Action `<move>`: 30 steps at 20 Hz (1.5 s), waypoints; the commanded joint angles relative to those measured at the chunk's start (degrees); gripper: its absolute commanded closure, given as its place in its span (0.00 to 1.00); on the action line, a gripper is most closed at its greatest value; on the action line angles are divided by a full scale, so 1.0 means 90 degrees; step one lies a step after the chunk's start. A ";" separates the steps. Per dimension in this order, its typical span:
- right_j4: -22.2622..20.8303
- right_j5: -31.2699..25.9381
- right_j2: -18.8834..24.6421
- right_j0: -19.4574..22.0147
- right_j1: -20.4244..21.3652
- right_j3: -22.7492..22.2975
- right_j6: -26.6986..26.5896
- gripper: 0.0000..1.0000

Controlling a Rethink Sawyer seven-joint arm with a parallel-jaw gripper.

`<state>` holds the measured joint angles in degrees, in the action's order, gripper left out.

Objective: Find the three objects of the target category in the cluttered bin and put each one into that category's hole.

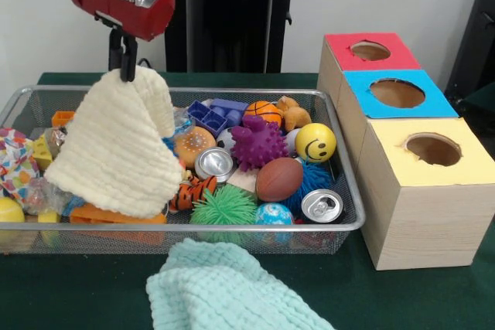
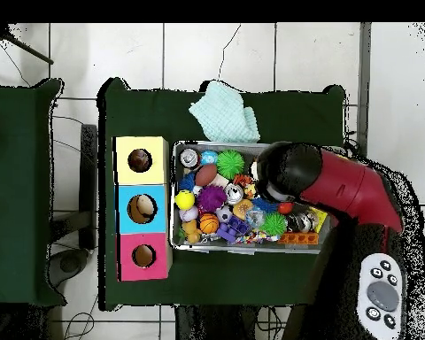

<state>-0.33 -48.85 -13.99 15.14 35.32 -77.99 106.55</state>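
My gripper (image 1: 124, 63) is shut on the top of the cream waffle cloth (image 1: 116, 152). It holds the cloth up over the left half of the wire mesh bin (image 1: 309, 227), and the cloth's lower edge hangs down among the toys. One polka-dot bag (image 1: 15, 161) lies at the bin's far left end, beside the hanging cloth. Another polka-dot bag shows at the bin's back edge. The yellow-topped hole (image 1: 433, 149) is in the nearest wooden box, right of the bin. In the overhead view the red arm (image 2: 340, 188) covers the gripper, and the yellow-topped hole (image 2: 139, 160) is empty.
The blue-topped hole (image 1: 397, 93) and the red-topped hole (image 1: 370, 50) stand behind the yellow one. A mint-green waffle cloth (image 1: 224, 291) lies on the table in front of the bin. The bin holds balls, cans, a spiky purple ball (image 1: 259, 143) and other toys.
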 commanded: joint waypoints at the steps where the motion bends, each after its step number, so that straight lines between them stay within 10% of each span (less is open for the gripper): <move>1: 0.0468 -0.0230 -0.0224 -0.0378 -0.0012 -0.1076 0.2226 1.00; 21: 0.0635 0.0156 -0.0475 -0.0968 -0.0016 -0.1260 0.1941 1.00; 22: 0.0692 0.0199 -0.0422 -0.0918 -0.0027 -0.1265 0.1856 0.00; 30: 0.0780 0.0319 -0.0244 -0.0743 -0.0033 -0.1274 0.1505 0.00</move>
<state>4.65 -48.85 -20.15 6.33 37.19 -84.05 110.29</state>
